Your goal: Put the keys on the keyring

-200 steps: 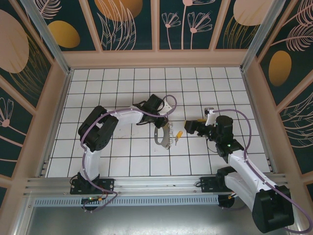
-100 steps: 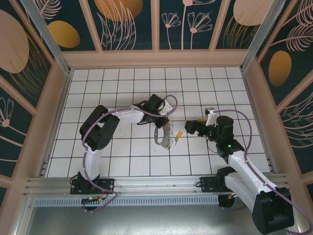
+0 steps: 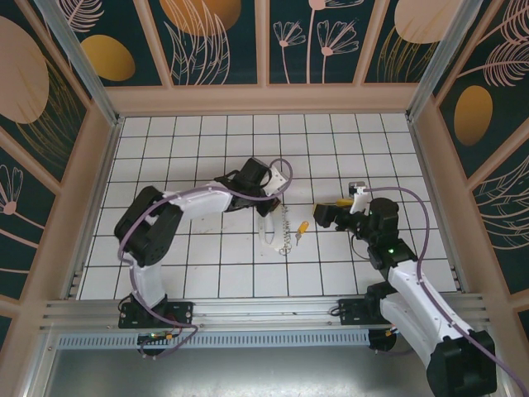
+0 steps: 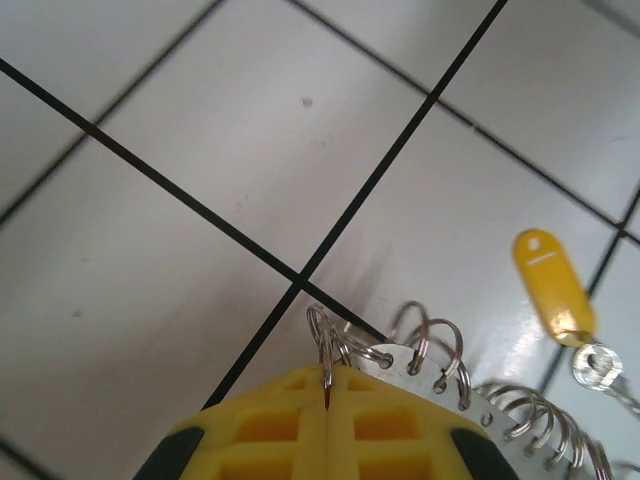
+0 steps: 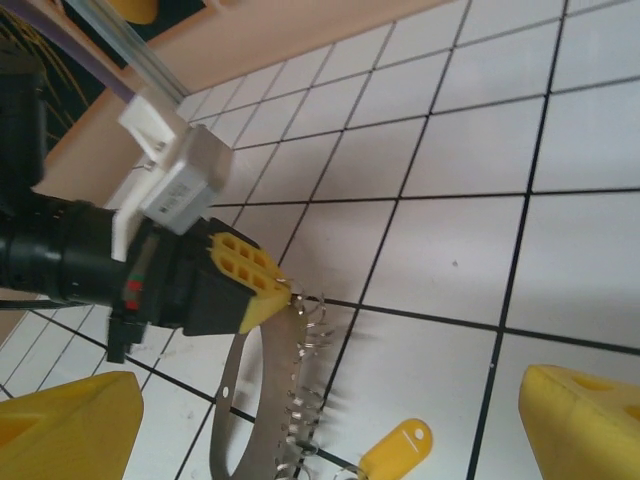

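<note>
Left elbow [image 3: 136,234] swung outward, left tool [image 4: 327,382] clamped on keyring [image 5: 232,400], grey loop with wire coils, right tool [image 3: 322,217] wide

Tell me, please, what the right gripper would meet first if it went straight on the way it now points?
Probably the left gripper, just ahead of the open right gripper; the keyring lies below it. Depth is unclear.
</note>
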